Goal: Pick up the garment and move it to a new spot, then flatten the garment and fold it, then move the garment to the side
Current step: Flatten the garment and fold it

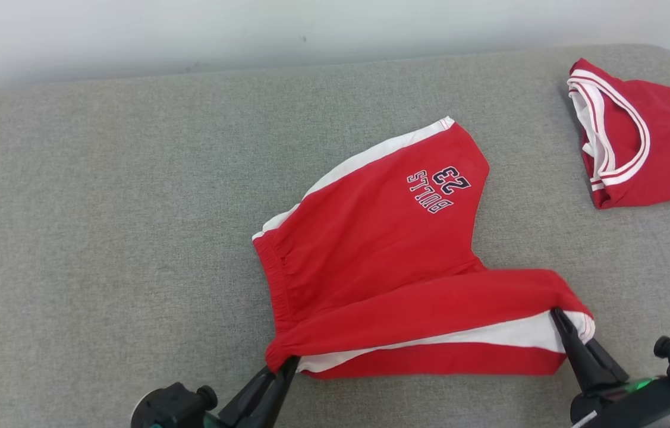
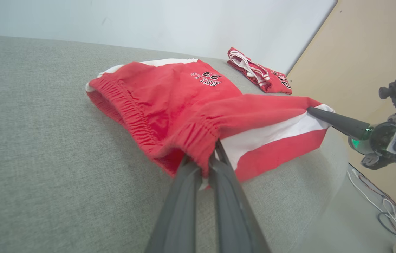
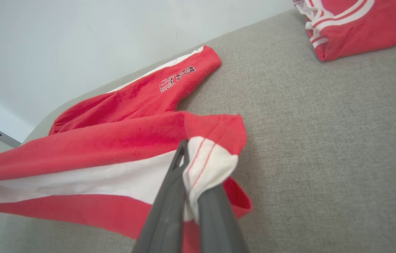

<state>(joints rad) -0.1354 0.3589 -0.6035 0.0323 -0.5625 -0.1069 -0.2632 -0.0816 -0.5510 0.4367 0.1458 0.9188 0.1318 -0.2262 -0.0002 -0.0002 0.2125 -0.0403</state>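
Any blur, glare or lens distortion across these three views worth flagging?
Head view: even light, no glare, lettering on the shorts sharp. Left wrist view: wide-angle stretch, the sofa bows slightly at its far edge. Right wrist view: its own fingers slightly soft up close, shorts clear.

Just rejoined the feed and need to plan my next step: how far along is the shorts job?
Not done yet: the red shorts lie partly spread on the grey cushion. In hand: the left tool pinches the waistband end and the right tool the near leg's hem, with that edge raised, likely for the fold. Left: completing the fold and moving them aside, perhaps near the folded jersey.
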